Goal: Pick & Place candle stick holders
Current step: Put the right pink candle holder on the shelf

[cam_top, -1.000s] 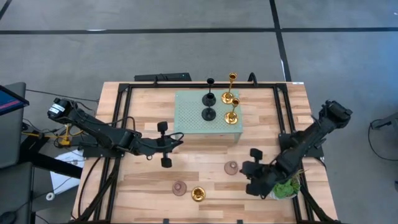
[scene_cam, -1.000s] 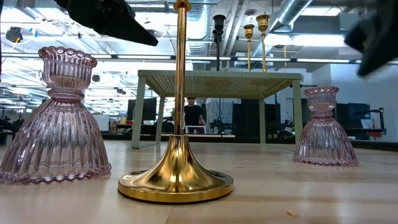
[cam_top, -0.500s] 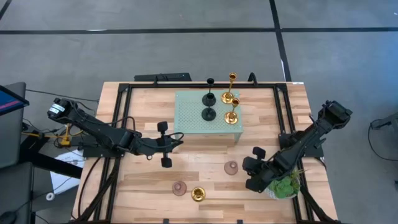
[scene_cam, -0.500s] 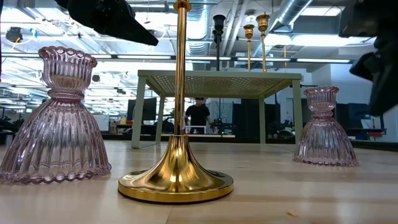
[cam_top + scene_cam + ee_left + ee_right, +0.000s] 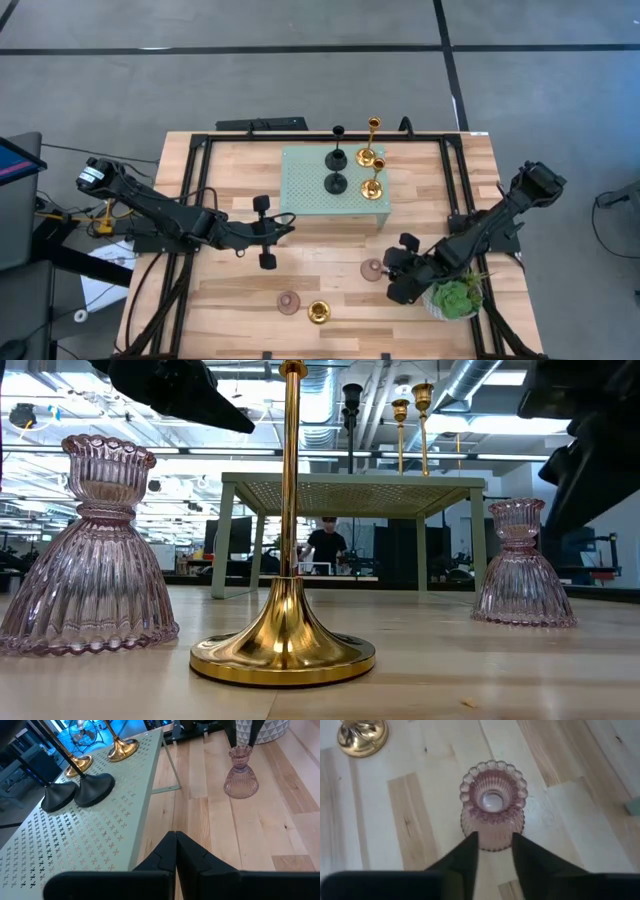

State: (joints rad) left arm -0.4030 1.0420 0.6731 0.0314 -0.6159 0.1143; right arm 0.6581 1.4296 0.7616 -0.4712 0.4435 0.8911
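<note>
Right wrist view puts the right gripper [image 5: 493,851] directly over a dusty pink holder [image 5: 493,806], its two dark fingers [image 5: 465,854] only partly open and still spreading, not yet touching, apparently getting ready to close on the body from above. Seen from overhead, that pink holder [image 5: 372,269] stands on the wooden surface [image 5: 330,250] just beside the gripper, with a potted plant [image 5: 455,299] behind the arm. A second pink holder [image 5: 289,302] and a gold holder [image 5: 319,312] stand together near the front edge, likely next in line. Two black holders [image 5: 336,182] and two gold ones [image 5: 372,186] already stand on the green perforated stand [image 5: 300,185], apparently the drop-off spot. The left gripper [image 5: 265,232] waits above the surface beside the stand, its fingers pressed together and empty in its own wrist view.
</note>
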